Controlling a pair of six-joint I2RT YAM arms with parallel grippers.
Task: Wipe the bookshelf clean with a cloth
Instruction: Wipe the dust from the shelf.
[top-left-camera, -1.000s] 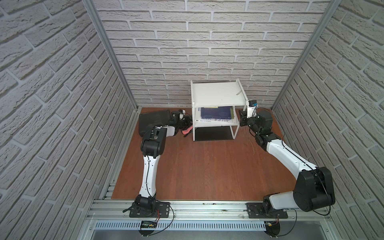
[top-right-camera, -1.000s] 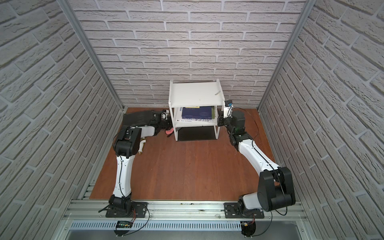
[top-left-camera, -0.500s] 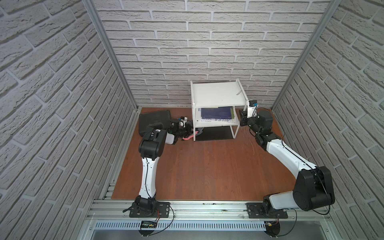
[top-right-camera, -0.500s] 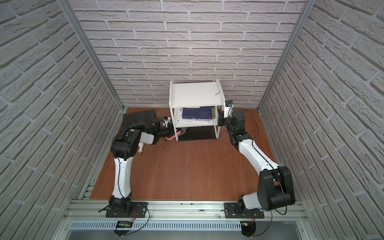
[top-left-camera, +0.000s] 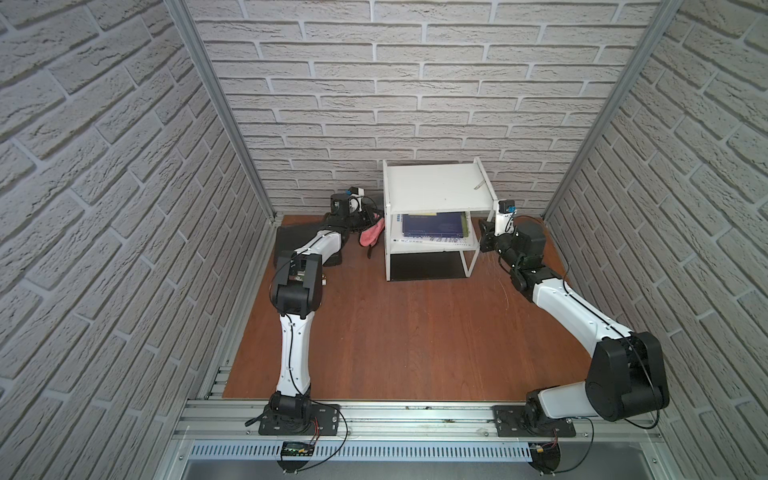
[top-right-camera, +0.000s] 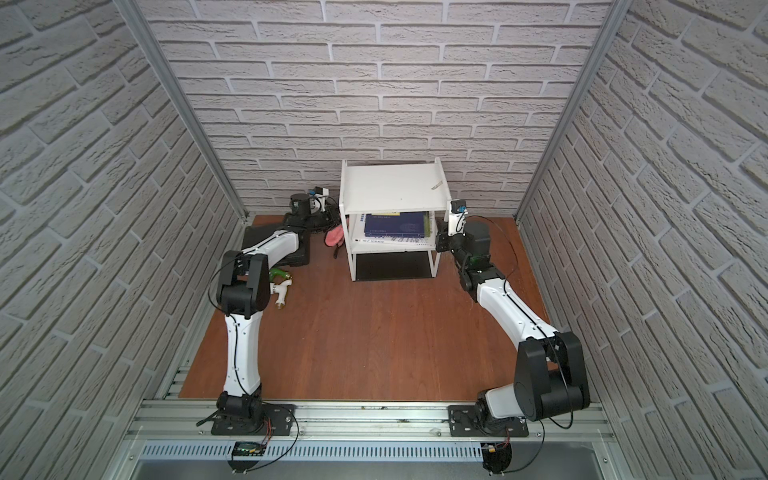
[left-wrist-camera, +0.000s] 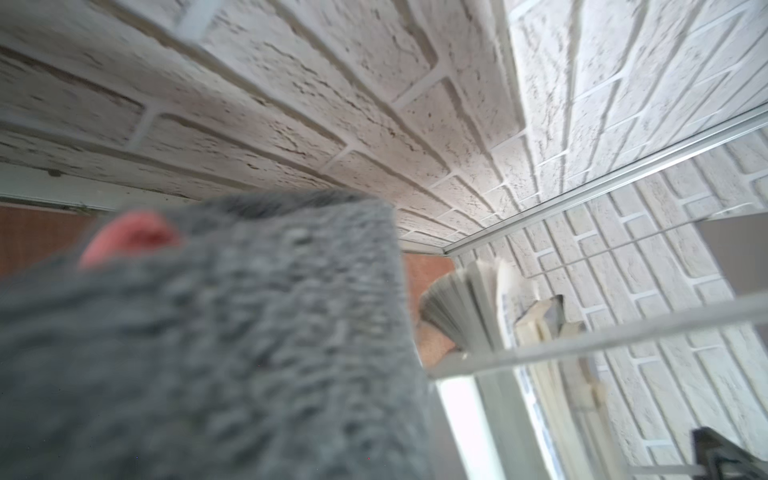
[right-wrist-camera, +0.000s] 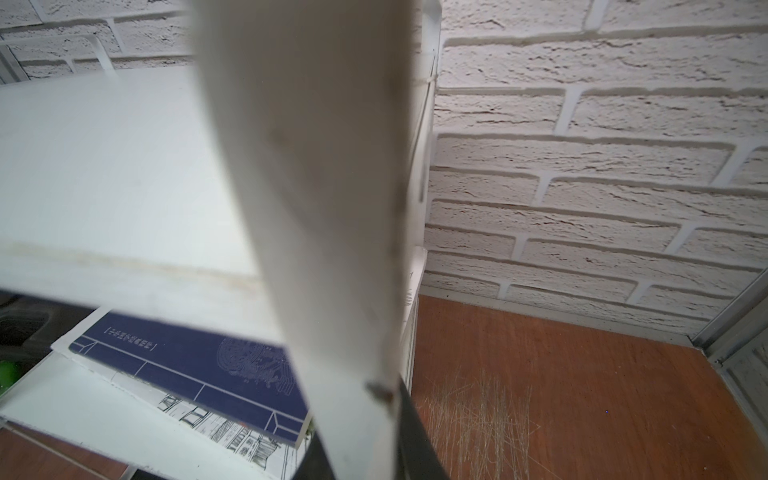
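Claws: two (top-left-camera: 371, 220) (top-left-camera: 483, 237), one bookshelf (top-left-camera: 436, 189).

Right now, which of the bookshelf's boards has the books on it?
The middle shelf of the bookshelf: a blue-covered book tops its stack, while the top board holds none.

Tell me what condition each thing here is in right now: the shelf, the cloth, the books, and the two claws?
Bookshelf: upright, top board bare except for a small scrap near one edge.
Cloth: lifted, hanging beside the shelf's side.
Books: stacked flat on the middle shelf.
Left gripper: shut on the cloth.
Right gripper: shut on a leg of the bookshelf.
Black case: lying closed on the table.
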